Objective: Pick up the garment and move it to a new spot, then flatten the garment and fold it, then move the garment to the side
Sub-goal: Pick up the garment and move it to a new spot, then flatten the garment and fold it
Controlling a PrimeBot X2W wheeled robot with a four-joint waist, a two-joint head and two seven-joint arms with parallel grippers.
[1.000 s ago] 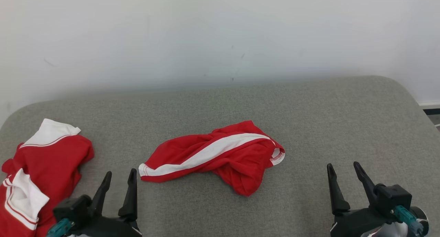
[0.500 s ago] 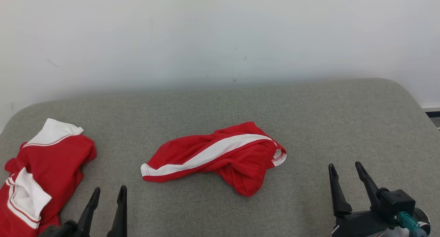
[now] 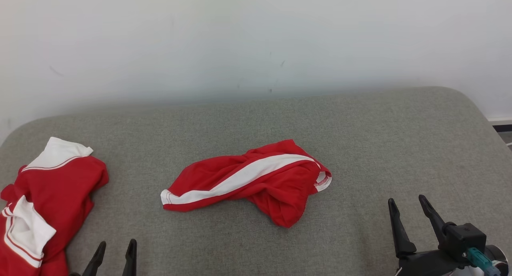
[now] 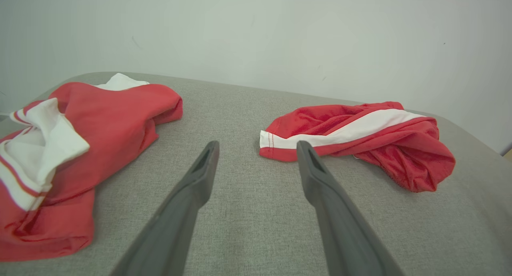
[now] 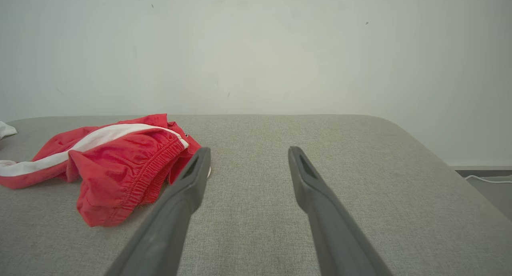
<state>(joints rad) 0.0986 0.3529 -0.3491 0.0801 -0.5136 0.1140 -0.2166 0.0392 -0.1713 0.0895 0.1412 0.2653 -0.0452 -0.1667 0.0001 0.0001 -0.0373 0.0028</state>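
A plain white wall (image 3: 256, 36), faintly scuffed, rises behind a grey fabric-covered surface (image 3: 380, 148) with rounded corners. Dark floor (image 5: 493, 191) and a white cable (image 5: 486, 180) show at its right.

Head view read as a dial, garment (image 3: 248, 182) at the hub, lying midway across the padded surface (image 3: 380, 140). Second garment (image 3: 52, 196) at 9 o'clock, well apart, on the same surface at its left end. Left gripper (image 3: 118, 244) at 8 o'clock, by the near edge, closer to the second garment. Right gripper (image 3: 406, 200) between 3 and 4 o'clock, apart from the garment. Wall (image 3: 256, 40) at 12 o'clock, behind the surface. Floor strip (image 3: 507, 138) between 2 and 3 o'clock, past the right end.
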